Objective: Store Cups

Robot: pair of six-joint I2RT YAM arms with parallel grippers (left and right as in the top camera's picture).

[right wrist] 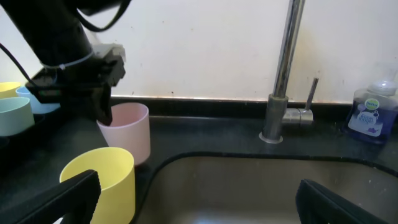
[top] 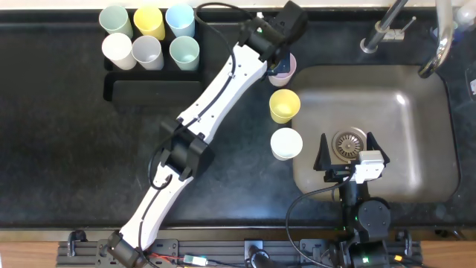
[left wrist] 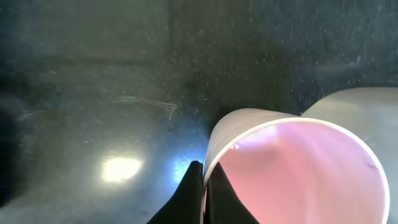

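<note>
- The pink cup (top: 283, 69) stands upright on the dark counter (top: 59, 149) at the far left corner of the sink (top: 416, 112). The left gripper (top: 277, 59) is pinched onto its rim, one finger (left wrist: 191, 191) outside the wall and the other inside.
- Just beside it, along the sink's left edge, stand a yellow cup (top: 284, 106) and a white cup (top: 286, 143), both upright and untouched.
- Six cups already sit on the black tray (top: 149, 91) in two rows of three, so I judge the job about two-thirds done. Three cups are left, and the pink one is in hand.
- The tray's near strip is bare, which leaves room for a third row. A new cup must come in clear of the mint cup (top: 184, 52) at the row's end.
- The counter between the sink and the tray is open for the carry.
- The sink's edge is close to all three loose cups, and a nudge could tip one in.
- The tap (top: 387, 30) stands well apart from the cups.
- The right gripper (top: 346, 143) hangs over the sink near the drain with its jaws spread wide and nothing in them.
</note>
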